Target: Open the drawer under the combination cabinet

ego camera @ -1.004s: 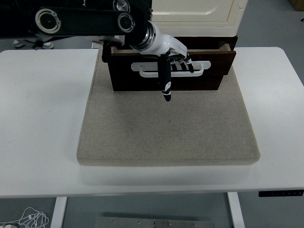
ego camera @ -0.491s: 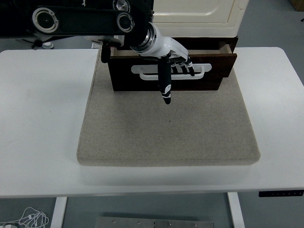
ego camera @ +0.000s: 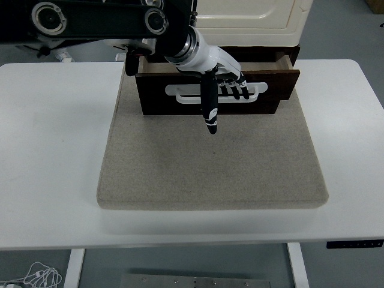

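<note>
Our left hand (ego camera: 223, 78) hooks four fingers (ego camera: 235, 91) through the drawer (ego camera: 270, 90) handle (ego camera: 180, 91) (thumb hanging free); stiff wood, probably slides easily.

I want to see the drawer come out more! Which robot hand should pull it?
The left hand. Its fingers are already hooked in the white handle of the dark wooden drawer, which is partly out. The right arm isn't in the picture at all.
</note>
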